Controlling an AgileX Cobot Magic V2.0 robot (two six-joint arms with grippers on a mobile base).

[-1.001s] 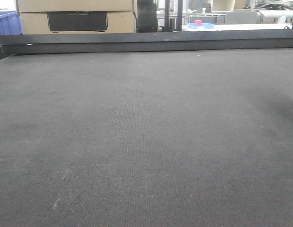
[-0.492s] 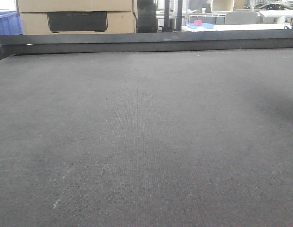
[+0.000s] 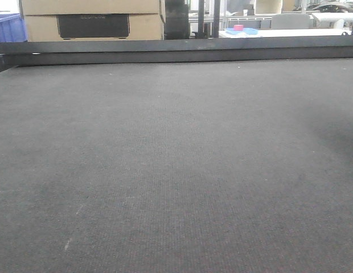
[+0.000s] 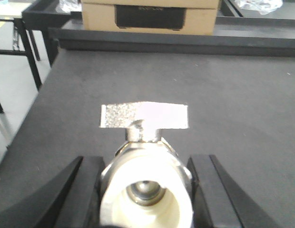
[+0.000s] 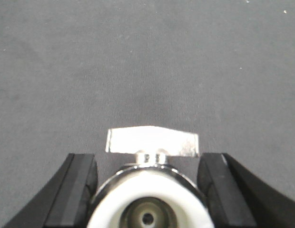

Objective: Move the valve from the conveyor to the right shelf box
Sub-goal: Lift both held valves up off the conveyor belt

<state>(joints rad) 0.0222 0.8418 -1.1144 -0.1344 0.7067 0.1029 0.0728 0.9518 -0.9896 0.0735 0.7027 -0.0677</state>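
Dark grey woven conveyor (image 3: 176, 170), black rail (image 3: 176, 52) along its far edge

Left valve (image 4: 145, 176) cut off below (right valve (image 5: 148, 190) likewise), carton (image 4: 97, 18) label blurred

Even soft light — glare-bleached, blurry valve (image 4: 145, 171)

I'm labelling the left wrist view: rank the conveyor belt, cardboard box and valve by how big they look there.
1. conveyor belt, fills most of the view.
2. valve, between the jaws right at the camera, so nearness enlarges it.
3. cardboard box, far off and cut by the top edge.
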